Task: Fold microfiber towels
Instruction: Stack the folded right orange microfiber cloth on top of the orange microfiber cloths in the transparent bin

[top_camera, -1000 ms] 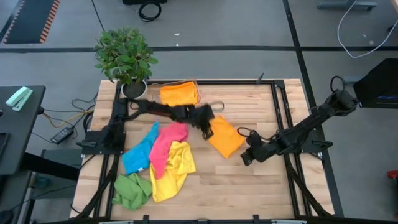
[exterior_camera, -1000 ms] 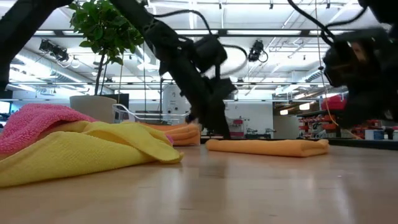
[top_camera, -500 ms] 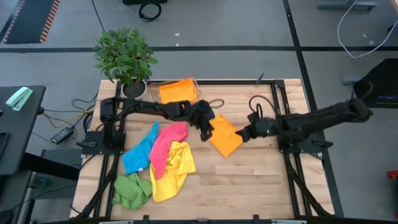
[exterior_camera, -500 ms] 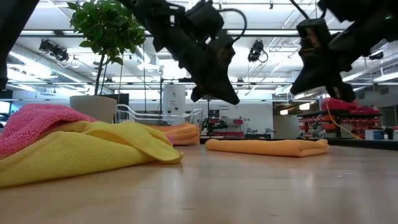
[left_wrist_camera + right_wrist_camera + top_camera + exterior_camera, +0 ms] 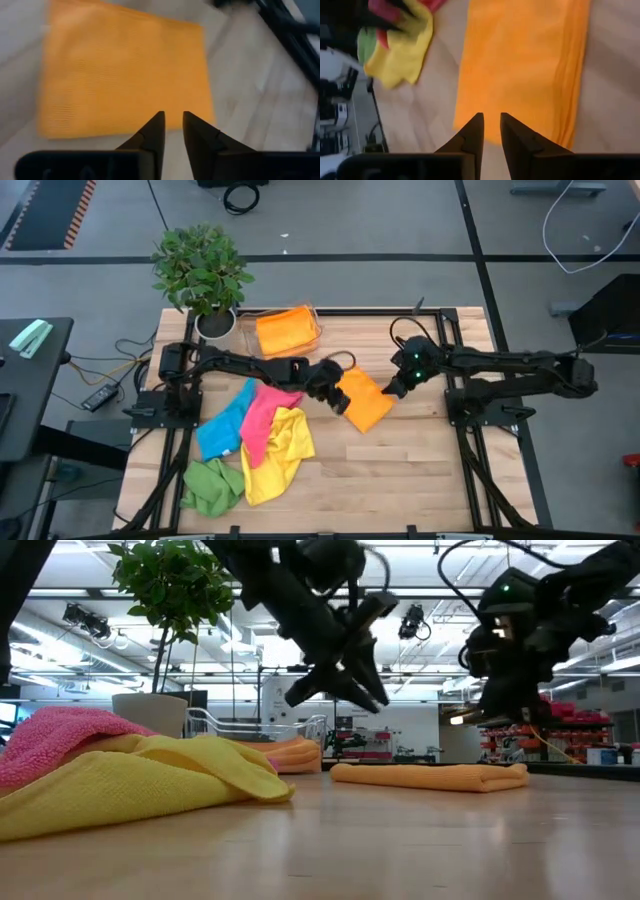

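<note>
The left gripper (image 5: 333,385) hangs just above the folded orange towel (image 5: 364,400) at its nine o'clock edge, fingers slightly parted with nothing between them. The right gripper (image 5: 397,385) hovers off the towel's two o'clock corner, likewise slightly parted and empty.

The towel lies flat near the middle of the table (image 5: 400,470), a neat rectangle whose long axis runs from about eleven o'clock to five o'clock in the overhead view.

My worry is that either gripper, dropping or sweeping sideways from this close, could snag an edge and drag the layers open, undoing the fold.

At eight o'clock sits the loose pile (image 5: 255,435) of pink, yellow, blue and green cloths; at eleven o'clock another folded orange cloth (image 5: 286,330) rests in the clear tray (image 5: 318,330), beside a potted plant (image 5: 203,275).
</note>
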Controlling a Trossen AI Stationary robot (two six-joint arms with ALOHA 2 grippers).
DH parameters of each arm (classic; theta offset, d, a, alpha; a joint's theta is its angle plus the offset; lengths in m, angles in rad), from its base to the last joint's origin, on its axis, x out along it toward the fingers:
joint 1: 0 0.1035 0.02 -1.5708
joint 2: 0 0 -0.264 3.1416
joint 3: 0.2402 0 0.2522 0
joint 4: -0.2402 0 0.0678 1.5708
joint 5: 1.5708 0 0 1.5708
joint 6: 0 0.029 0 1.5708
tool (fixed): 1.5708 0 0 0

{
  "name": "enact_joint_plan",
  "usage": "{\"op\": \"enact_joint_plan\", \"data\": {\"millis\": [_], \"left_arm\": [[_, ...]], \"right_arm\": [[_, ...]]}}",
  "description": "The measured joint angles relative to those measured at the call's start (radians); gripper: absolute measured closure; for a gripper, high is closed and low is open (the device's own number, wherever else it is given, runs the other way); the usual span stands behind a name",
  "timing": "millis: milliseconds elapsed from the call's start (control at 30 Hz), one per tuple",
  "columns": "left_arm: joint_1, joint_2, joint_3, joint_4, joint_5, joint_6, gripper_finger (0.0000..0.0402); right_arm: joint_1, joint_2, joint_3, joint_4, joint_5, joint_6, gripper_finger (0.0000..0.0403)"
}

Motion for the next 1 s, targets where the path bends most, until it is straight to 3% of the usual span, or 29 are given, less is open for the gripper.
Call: {"op": "enact_joint_plan", "data": {"millis": [133,267,433,533,600,733,1000], "left_arm": [[0.084,0.001,0.0,-0.051,0.063,-0.047,0.0292],[0.156,0.001,0.0,-0.049,0.135,0.062,0.0256],[0.216,0.023,0.001,-0.048,0.188,0.222,0.0211],[0.228,0.066,0.002,-0.022,0.192,0.319,0.019],[0.223,0.107,0.002,-0.011,0.193,0.353,0.0181],[0.21,0.155,0.0,-0.01,0.187,0.385,0.0168],[0.218,0.159,0.0,0.056,0.134,0.412,0.0157]], "right_arm": [[0.116,-0.052,0.0,-0.101,0.094,0.088,0.0325],[0.336,-0.118,0.0,-0.171,0.305,0.332,0.0325],[0.729,-0.127,0.0,-0.175,0.739,0.831,0.0325],[0.939,-0.063,0.0,-0.168,1.016,1.139,0.0324],[1.033,0.008,0.0,-0.163,1.142,1.308,0.0324],[1.103,0.165,-0.001,-0.13,1.195,1.534,0.0322],[1.03,0.293,-0.002,-0.034,1.19,1.54,0.0258]]}}
